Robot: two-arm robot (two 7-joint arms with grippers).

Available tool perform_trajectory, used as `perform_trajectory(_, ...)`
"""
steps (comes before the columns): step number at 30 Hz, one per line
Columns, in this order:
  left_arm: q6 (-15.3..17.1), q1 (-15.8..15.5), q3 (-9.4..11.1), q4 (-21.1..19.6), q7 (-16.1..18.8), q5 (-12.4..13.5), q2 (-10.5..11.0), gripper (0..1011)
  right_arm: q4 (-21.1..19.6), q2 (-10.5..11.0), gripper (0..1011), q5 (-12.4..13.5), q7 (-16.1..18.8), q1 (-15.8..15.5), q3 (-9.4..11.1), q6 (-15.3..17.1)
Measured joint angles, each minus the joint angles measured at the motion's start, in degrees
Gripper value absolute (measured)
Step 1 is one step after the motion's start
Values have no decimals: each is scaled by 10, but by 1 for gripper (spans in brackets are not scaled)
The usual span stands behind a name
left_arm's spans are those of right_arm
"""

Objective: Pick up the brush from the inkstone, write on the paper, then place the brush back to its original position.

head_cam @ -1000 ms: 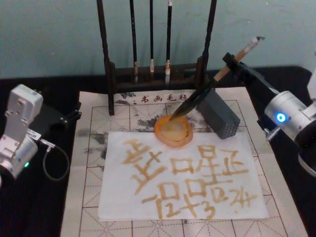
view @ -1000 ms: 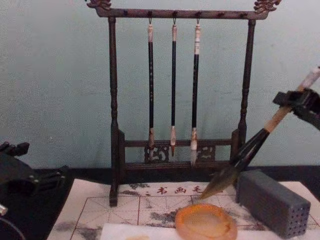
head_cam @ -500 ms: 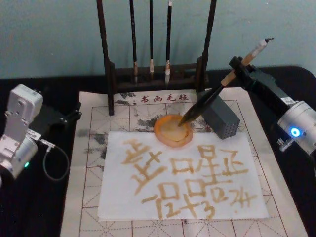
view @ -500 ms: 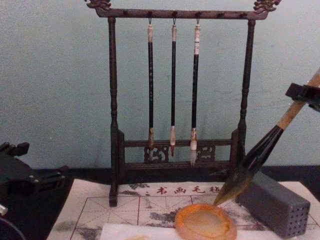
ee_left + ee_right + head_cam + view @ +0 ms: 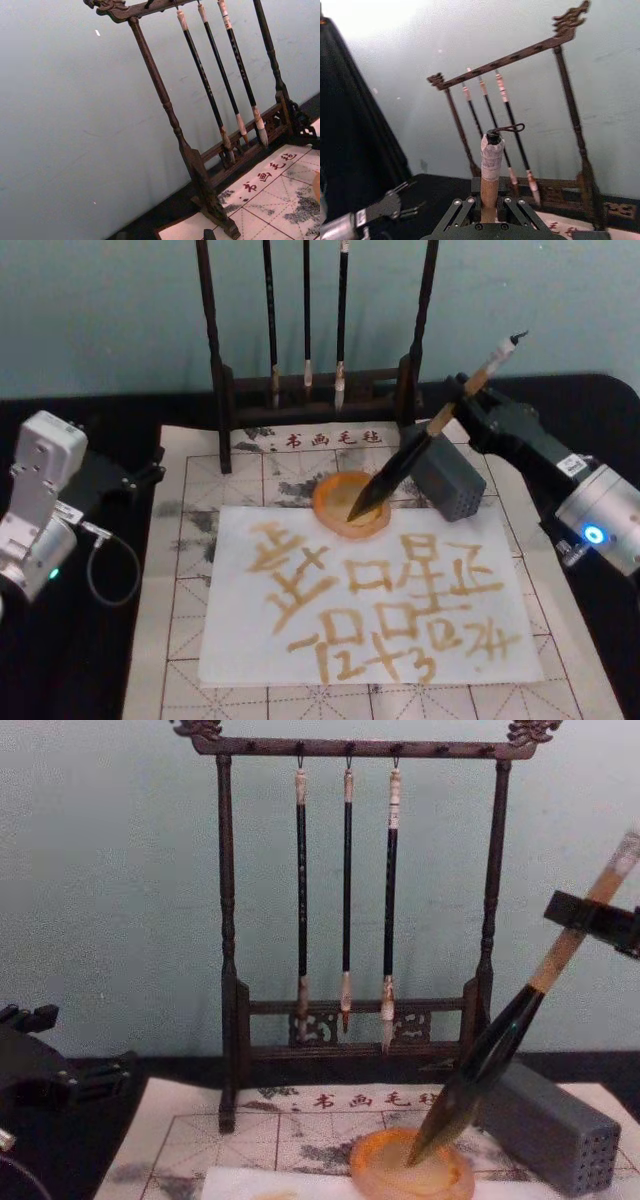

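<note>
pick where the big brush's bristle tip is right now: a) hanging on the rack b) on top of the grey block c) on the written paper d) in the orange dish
d: the brush, clamped in the right gripper, slants down with its bristle tip inside the inkstone, short of the paper; the left gripper sits idle at the mat's left edge.
</note>
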Motion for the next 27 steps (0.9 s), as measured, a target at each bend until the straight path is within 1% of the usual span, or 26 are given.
perform_trajectory(4,0,0,0,0,0,0,0,1001,-4,4,182,-10,22,-7,-4,-6)
perform_trajectory(8,0,0,0,0,0,0,0,1001,-7,6,182,-22,35,-12,-7,-15)
perform_trajectory(14,0,0,0,0,0,0,0,1001,-8,5,182,-44,47,-20,-11,-30)
perform_trajectory(17,0,0,0,0,0,0,0,1001,-10,3,183,-50,51,-24,-13,-32)
perform_trajectory(27,0,0,0,0,0,0,0,1001,-14,-3,183,-54,72,-25,-21,-29)
